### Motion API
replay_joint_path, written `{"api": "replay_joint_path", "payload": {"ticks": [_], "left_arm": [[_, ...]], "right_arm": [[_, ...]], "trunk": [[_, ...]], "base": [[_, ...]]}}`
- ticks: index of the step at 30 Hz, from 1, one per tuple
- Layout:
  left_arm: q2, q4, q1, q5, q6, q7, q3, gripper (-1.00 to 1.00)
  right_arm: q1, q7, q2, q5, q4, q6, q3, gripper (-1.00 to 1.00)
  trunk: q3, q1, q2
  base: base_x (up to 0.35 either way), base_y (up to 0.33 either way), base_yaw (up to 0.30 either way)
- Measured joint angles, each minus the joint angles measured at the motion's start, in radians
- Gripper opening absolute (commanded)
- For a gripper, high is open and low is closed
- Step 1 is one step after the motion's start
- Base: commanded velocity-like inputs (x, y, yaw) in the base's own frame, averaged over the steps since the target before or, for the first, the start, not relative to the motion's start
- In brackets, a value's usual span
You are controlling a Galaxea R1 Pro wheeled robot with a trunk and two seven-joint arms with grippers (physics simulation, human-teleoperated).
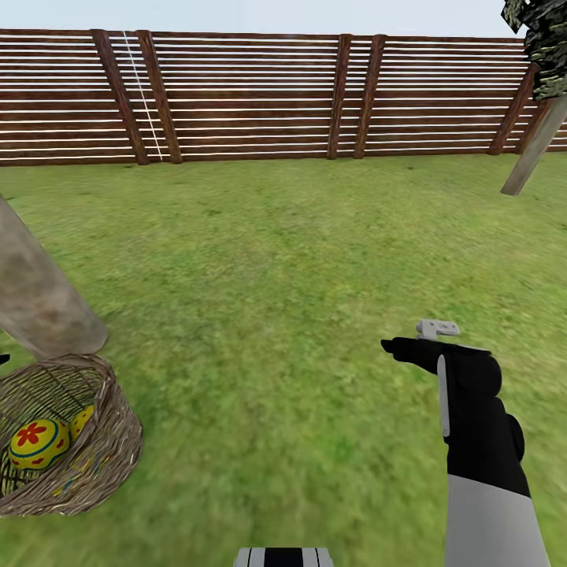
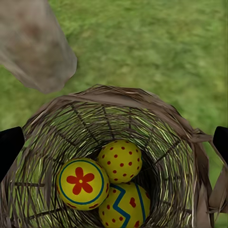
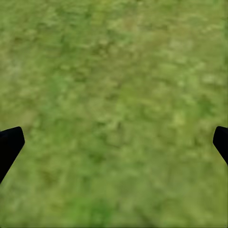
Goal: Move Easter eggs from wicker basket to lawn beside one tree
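Note:
The wicker basket (image 1: pixel 94 465) stands on the lawn (image 1: pixel 283 260) at the lower left of the head view, right beside the base of a thick grey-brown tree (image 1: pixel 35 303). Three yellow Easter eggs lie in it: one with a red flower (image 2: pixel 81 184), one with red dots (image 2: pixel 120 160), one with a blue zigzag (image 2: pixel 124 206). My left gripper (image 2: pixel 116 142) hovers open above the basket's (image 2: pixel 175 137) mouth, its fingertips (image 2: pixel 9 147) wide apart and touching nothing. Off to the right, my right gripper (image 1: pixel 405 346) is open over bare grass (image 3: pixel 114 95).
A brown slatted fence (image 1: pixel 260 94) closes the far side of the garden. A second, leaning trunk (image 1: pixel 535 146) with dark foliage stands at the far right. Open grass lies between the basket and the right arm. The thick trunk (image 2: pixel 35 47) rises just beyond the basket rim.

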Motion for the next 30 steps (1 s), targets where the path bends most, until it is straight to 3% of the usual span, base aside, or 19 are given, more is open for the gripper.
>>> {"api": "replay_joint_path", "payload": {"ticks": [26, 30], "left_arm": [[0.0, 0.002, 0.006, -0.001, 0.0, 0.0, 0.0, 1.0], [0.0, 0.002, 0.006, -0.001, 0.0, 0.0, 0.0, 1.0]], "right_arm": [[0.0, 0.0, 0.003, -0.001, 0.001, 0.0, 0.001, 1.0], [0.0, -0.009, 0.021, 0.003, 0.001, 0.0, 0.048, 1.0]], "trunk": [[0.0, 0.0, 0.0], [0.0, 0.0, 0.0]], "base": [[-0.002, 0.053, 0.0], [0.0, 0.003, 0.0]]}}
